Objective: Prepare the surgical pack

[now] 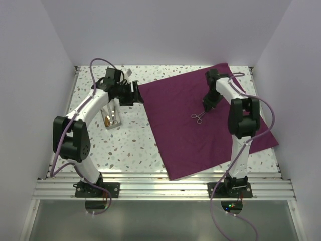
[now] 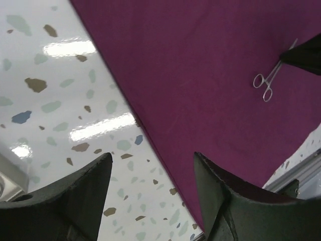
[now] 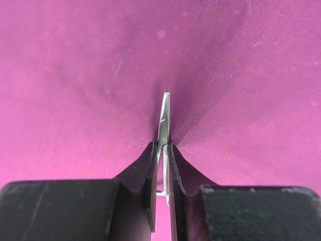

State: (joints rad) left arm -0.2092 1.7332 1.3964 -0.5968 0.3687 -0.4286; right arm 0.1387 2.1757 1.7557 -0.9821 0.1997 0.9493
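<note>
Overhead, a plum-purple cloth (image 1: 200, 135) lies spread flat on a speckled table (image 1: 125, 150), turned so its corners point like a diamond, and it covers the middle and right of the surface. The right gripper (image 3: 161, 150) is over the cloth's upper middle, its fingers pressed together on the thin steel blades of a pair of scissors (image 1: 197, 118). The finger rings trail toward the near side, and from the left wrist view they look to lie on the fabric or just above it. In the right wrist view the cloth puckers into fine creases around the blade tip, so the tip seems to be pushing into the fabric.

The left gripper (image 2: 153, 158) hovers at the cloth's left edge with its fingers spread and nothing between them. A small steel tray (image 1: 107, 123) sits on the bare table under the left arm, well apart from the cloth; its contents are too small to make out.

The step in hand seems to be laying the scissors on the cloth. To do it well, ease the downward pressure so the fabric is not bunched, let go only once the scissors lie flat, then lift straight up. The free left gripper is well placed to pin the edge if the cloth drags.
</note>
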